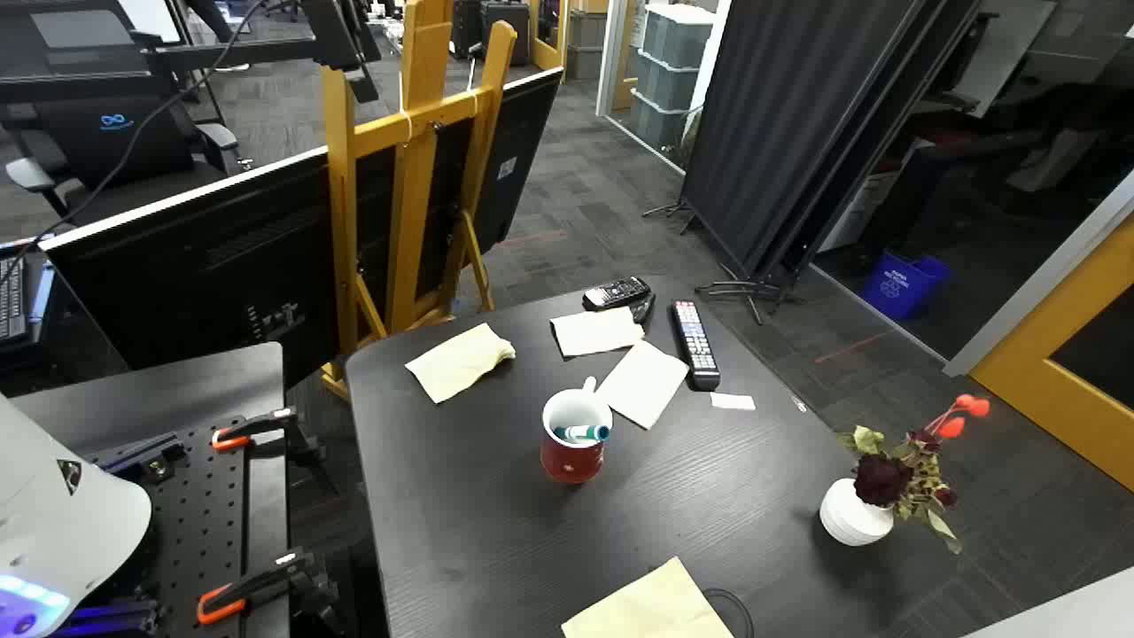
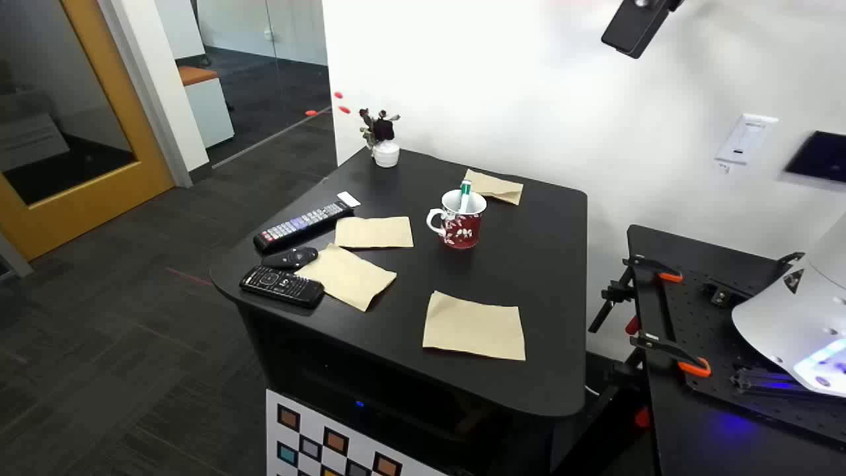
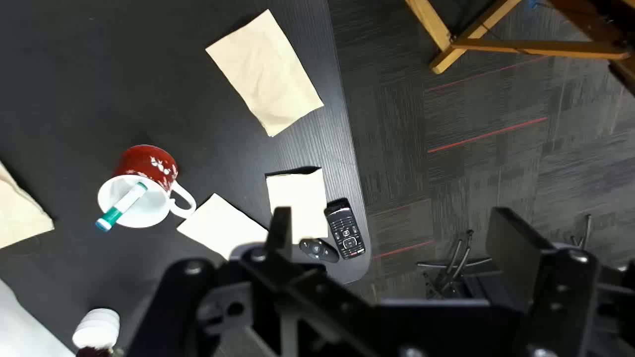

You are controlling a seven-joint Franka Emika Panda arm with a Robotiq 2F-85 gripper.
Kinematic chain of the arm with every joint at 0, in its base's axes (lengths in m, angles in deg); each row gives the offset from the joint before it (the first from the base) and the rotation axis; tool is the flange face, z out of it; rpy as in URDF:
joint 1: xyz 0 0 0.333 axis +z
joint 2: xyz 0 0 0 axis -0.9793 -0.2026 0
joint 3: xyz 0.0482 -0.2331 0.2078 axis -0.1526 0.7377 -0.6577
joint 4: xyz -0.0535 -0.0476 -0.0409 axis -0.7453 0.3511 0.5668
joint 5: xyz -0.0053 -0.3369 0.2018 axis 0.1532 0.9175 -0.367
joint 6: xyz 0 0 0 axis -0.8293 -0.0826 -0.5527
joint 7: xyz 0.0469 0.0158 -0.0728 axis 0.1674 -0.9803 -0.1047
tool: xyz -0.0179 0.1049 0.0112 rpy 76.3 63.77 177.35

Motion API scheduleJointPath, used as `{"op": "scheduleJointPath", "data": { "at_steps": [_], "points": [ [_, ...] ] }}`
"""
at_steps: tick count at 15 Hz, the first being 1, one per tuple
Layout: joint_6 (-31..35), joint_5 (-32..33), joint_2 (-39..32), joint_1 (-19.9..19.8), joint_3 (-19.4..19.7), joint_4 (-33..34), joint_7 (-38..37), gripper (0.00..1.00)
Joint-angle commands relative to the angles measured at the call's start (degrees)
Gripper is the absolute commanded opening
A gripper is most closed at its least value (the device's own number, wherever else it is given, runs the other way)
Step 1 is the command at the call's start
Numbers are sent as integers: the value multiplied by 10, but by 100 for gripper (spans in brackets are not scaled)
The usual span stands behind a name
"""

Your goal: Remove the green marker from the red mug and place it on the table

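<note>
The jaws stand wide apart at the bottom of the wrist view, facing each other across a broad gap. To their left and ahead of them we see most of the dark table (image 3: 213,158), whose rounded corner shows within the gap. Well to the left of the jaws stands the red mug (image 3: 151,166); the green marker (image 3: 130,198) leans inside it, its green-banded end projecting past the rim.

Ahead of the left-hand jaw lies a creased sheet of pale paper (image 3: 268,74); a squarish sheet (image 3: 300,198) is partly covered by that jaw's tip, a slanted sheet (image 3: 223,225) lies between that jaw and the mug, and an outer sheet (image 3: 20,213) lies farther left of the jaws than the mug. Between the jaws we note a black remote (image 3: 346,229) with a small black device (image 3: 319,250) just beside it. A longer remote (image 1: 695,346), shown in both exterior views, has a bearing from the jaws that we cannot tell. Low and to the left of the jaws stands a white vase (image 3: 97,327), which in an exterior view bears dark red flowers (image 1: 884,480).

Carpet (image 3: 397,178) with thin red lines (image 3: 486,135) shows in the rest of the gap and continues ahead of the jaws. Metal feet (image 3: 454,263) show between the jaws; in an exterior view a dark partition (image 1: 788,115) stands on similar feet. Farther ahead and to the right, past the table's edge, we see part of a wooden easel (image 3: 536,47).
</note>
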Motion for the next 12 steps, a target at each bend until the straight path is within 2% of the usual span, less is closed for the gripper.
{"op": "scheduleJointPath", "data": {
  "at_steps": [1, 7, 12],
  "points": [
    [-1, 3, -1, 5, 4, 1, -2, 100],
    [1, 2, -6, 1, 7, 3, -3, 100],
    [14, 20, -28, -37, 20, 9, -32, 100]
  ]
}}
